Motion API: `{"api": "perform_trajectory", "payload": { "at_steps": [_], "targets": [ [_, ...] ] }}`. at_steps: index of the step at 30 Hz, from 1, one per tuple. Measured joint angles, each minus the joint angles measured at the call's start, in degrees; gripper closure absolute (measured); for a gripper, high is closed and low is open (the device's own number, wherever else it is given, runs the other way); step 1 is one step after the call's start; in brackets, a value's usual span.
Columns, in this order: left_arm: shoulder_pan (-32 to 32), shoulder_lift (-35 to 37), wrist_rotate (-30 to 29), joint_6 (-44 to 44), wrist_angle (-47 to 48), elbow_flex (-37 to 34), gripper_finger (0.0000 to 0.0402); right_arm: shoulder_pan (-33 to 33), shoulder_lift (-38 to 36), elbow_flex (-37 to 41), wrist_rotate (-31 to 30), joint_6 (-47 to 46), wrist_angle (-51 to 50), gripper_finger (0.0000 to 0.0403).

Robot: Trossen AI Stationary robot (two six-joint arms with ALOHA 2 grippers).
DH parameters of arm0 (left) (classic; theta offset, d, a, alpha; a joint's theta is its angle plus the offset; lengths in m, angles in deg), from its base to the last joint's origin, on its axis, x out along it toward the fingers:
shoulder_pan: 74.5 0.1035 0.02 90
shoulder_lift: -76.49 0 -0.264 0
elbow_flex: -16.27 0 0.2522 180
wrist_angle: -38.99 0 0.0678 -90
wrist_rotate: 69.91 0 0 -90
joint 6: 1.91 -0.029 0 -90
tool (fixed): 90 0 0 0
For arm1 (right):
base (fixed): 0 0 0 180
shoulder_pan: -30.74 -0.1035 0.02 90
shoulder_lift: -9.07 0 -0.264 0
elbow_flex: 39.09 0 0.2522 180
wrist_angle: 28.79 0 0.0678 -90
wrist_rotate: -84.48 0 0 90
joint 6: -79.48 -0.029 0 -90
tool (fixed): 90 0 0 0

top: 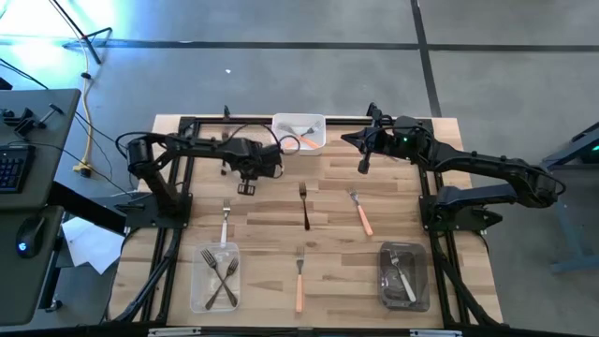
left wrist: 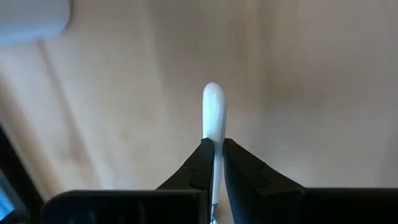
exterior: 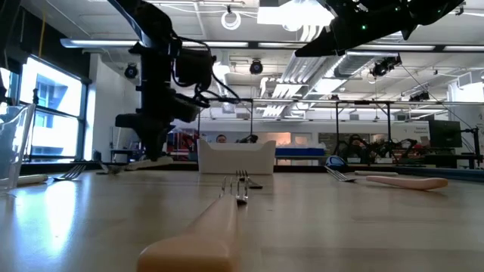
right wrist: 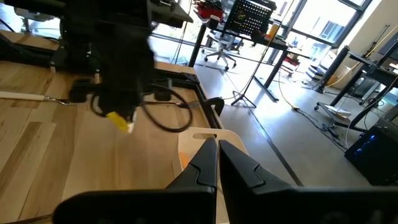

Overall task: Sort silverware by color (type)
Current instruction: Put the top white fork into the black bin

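Left claw [left wrist: 214, 163]: closed tight on a white-handled fork [left wrist: 212, 118], gripped across the handle; the rounded handle end sticks out past the fingertips, low over the bare wood of the counter [top: 262, 220], near the far side left of centre.
Right claw [right wrist: 217, 163]: fingers pressed together, holding nothing; raised above the far right part of the counter, just beside the far tray [top: 298, 131].
Far tray: white, at the far edge, centre; holds a few forks, one with an orange handle.
Loose forks on counter: a dark one [top: 304, 206] at centre; an orange-handled one [top: 362, 215] to its right; another orange-handled one [top: 299, 281] near the front edge; a white-handled one [top: 225, 225] at left.
Front left tray [top: 215, 277]: clear, holds metal forks, crossed.
Front right tray [top: 403, 276]: holds forks; count cannot be told.
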Motion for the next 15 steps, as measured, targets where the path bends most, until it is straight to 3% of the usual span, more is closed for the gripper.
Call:
{"api": "perform_trajectory", "payload": {
  "at_steps": [6,15],
  "targets": [
    [-7.41,0.06,5.28,10.73,-7.69,0.04,0.0384,0.0,0.0,0.0,0.02,-0.09,0.0,0.0403],
    [-15.23,0.09,7.25,25.26,-15.51,0.07,0.0384,0.0,0.0,0.0,0.02,-1.5,0.13,0.0403]
  ]
}}
